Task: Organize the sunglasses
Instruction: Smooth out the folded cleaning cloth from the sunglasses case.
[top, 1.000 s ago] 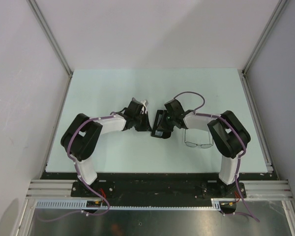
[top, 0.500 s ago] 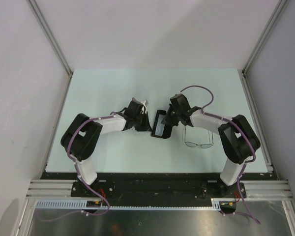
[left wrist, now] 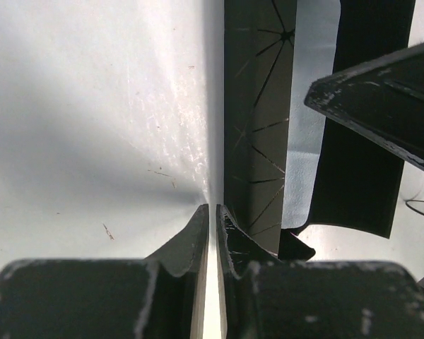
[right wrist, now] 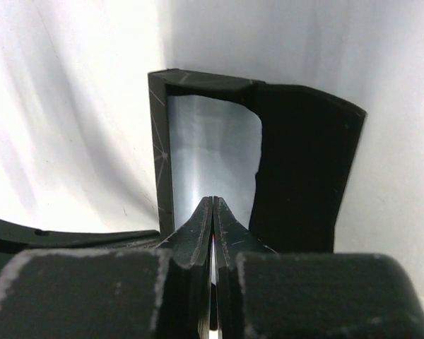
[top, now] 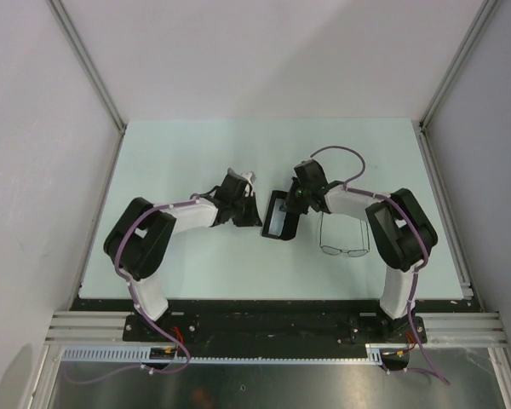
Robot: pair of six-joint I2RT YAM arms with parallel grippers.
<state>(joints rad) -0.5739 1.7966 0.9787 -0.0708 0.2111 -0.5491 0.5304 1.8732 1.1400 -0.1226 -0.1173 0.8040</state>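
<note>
Checking before I move: where does everything stand?

Your right gripper [right wrist: 212, 201] is clenched tight. Its tips meet just inside the mouth of the black oblong case [right wrist: 304, 169], right over the light blue cloth [right wrist: 212, 148] that lies in it. I cannot tell whether any cloth is caught between the tips. Your left gripper [left wrist: 212, 212] is pinched down to a slit at the case's left wall, and it reads as shut on nothing. The thin dark wire-frame sunglasses [top: 342, 250] lie flat on the pale green table [top: 196, 153], temples seemingly unfolded. They are just right of the case, near your right forearm, and neither gripper touches them.

So the step is the cloth?

That is my reading: clear the case so the glasses can go in. Lift the right gripper slowly and watch the wrist view. If the cloth does not rise with the tips, part them, press a little deeper and pinch again. Take hold of the case with the left gripper so the case does not come up with the cloth. Draw up and away from your right side, since the glasses lie close to that forearm and a low sweep could knock them.
</note>
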